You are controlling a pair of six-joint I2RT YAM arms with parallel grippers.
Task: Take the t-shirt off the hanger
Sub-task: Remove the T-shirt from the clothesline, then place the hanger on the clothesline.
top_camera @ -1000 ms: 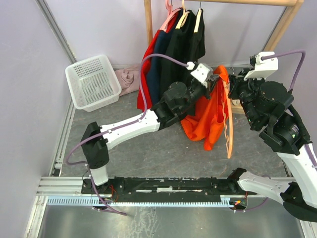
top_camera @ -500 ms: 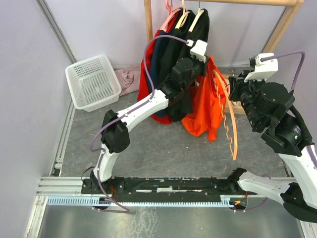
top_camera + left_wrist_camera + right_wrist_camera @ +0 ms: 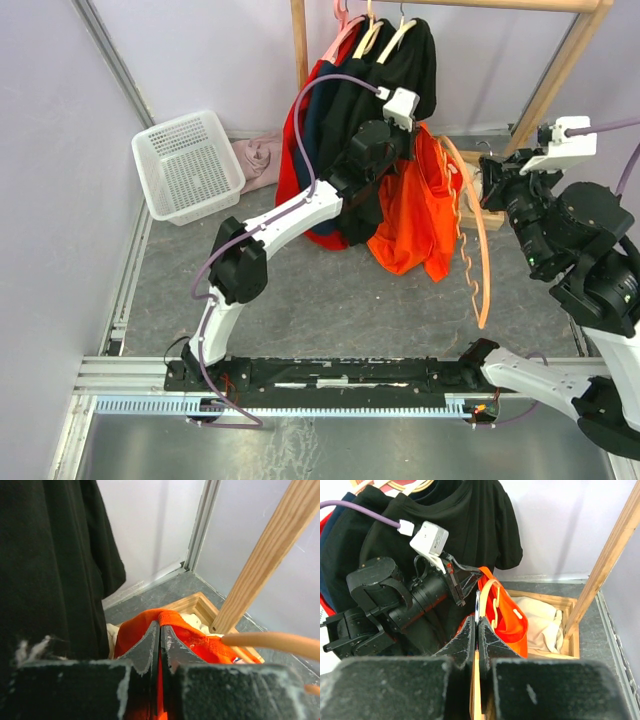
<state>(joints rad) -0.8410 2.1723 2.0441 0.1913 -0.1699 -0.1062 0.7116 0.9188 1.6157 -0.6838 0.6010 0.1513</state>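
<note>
The left arm (image 3: 290, 215) reaches far out from its base to the wooden rack (image 3: 552, 75), its wrist well below the rail. The left gripper (image 3: 160, 630) is closed, and it pinches a fold of the orange t-shirt (image 3: 412, 215) near the collar. The right arm is bent and stands in front of the rack's right leg. The right gripper (image 3: 477, 625) is also closed, clamped on the metal hook of the one peach hanger (image 3: 280, 644), which hangs down tilted in front of the rack.

The t-shirt hangs between the two grippers, in front of the rack's middle. Its upper part touches the upper end of the hanger, but I cannot tell if it is hooked on it.

On the rail hang one red garment (image 3: 300, 140), one dark blue garment (image 3: 322, 110) and black cloth (image 3: 400, 50). I cannot tell if the black is one piece or two.

One white basket (image 3: 188, 165) stands left of the rack, and one pink cloth (image 3: 258, 160) lies between them. At the rack's foot is one wooden tray (image 3: 545, 596) with a cream cloth (image 3: 537, 620) in it.

The floor (image 3: 330, 290) is grey and the walls (image 3: 200, 50) behind the rack are pale lilac.
</note>
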